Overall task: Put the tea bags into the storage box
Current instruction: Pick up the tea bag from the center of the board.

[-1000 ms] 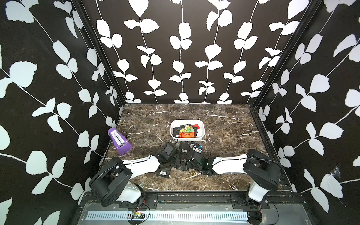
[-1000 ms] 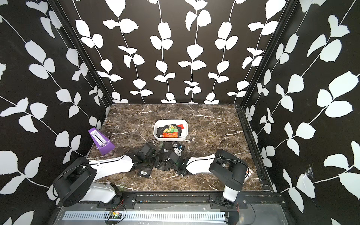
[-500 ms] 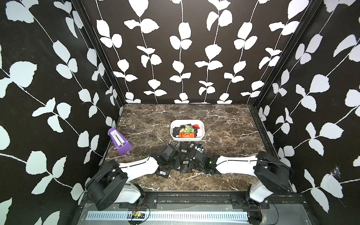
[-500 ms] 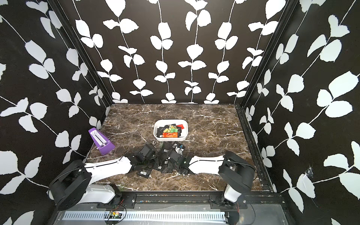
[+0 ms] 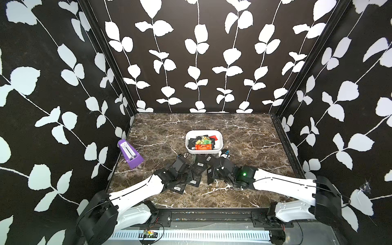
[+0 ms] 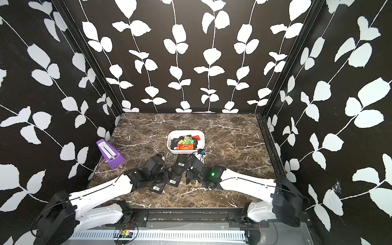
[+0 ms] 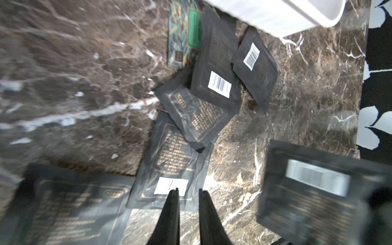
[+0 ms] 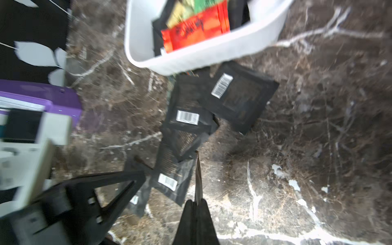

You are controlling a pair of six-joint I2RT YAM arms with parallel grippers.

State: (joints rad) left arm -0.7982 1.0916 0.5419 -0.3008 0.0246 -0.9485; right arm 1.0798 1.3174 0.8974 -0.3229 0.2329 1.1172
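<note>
1. At the front of the marble table [image 5: 244, 135], the right gripper [image 8: 196, 202] is pressed together on a thin tea bag [image 8: 198, 176], seen edge-on.
2. The left gripper [image 7: 189, 192] stands slightly parted and empty, with its tips over a barcode label [image 7: 165, 184].
3. Loose tea bags [image 7: 214, 70], mostly flat black foil squares, overlap just beside the box [image 5: 203, 151].
4. The box, smooth white plastic with rounded corners, holds orange, yellow, green and black bags.

The tabletop [image 5: 244, 135] is dark brown marble with white veins. The storage box [image 5: 203, 151] is white. The tea bags [image 5: 203, 146] in it are orange-red, yellow, green and black. Most of those outside it are black with gold print and white barcode labels. The metronome [image 5: 131, 156] is purple. The walls [image 5: 201, 53] are black with white leaf vines.
</note>
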